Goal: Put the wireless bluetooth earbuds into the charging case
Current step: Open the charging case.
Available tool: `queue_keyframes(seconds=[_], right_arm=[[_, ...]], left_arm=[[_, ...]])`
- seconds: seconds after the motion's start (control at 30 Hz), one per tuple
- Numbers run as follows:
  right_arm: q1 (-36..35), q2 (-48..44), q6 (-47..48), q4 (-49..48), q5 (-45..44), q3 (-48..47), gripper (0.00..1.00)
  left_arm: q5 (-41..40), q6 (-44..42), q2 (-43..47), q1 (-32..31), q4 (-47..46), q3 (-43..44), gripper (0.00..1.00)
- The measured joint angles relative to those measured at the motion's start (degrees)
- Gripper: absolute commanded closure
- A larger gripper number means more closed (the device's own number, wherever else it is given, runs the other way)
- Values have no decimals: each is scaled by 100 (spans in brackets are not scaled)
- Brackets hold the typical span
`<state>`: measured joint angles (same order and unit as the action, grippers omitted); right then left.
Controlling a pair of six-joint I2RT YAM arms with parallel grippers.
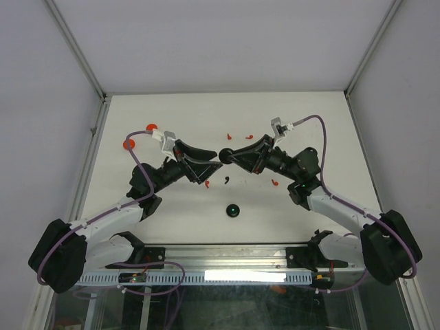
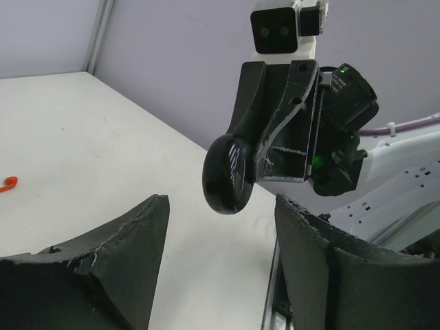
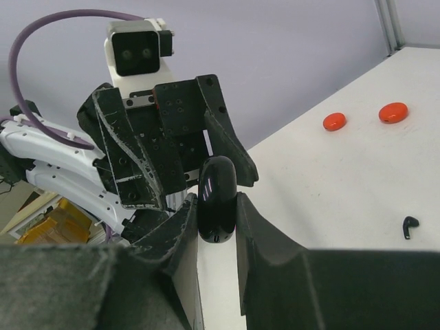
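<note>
The right fingers (image 3: 268, 254) pinch a round black case (image 3: 217, 199) up over the middle of the table (image 1: 309, 124). The left fingers (image 2: 130, 240) stand spread, facing it. Red earbuds (image 1: 249, 135) and a black earbud (image 1: 227, 181) lie scattered on the table.
</note>
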<state>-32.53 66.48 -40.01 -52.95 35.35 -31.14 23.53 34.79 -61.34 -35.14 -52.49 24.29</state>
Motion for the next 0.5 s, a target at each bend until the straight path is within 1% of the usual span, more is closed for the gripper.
queue_keyframes(seconds=[0.2,0.5], right_arm=[[0,160,-79,-415,223,48,91],[0,249,-177,-710,428,87,88]], left_arm=[[212,319,-157,0,-205,144,53],[520,647,-450,0,-581,208,66]])
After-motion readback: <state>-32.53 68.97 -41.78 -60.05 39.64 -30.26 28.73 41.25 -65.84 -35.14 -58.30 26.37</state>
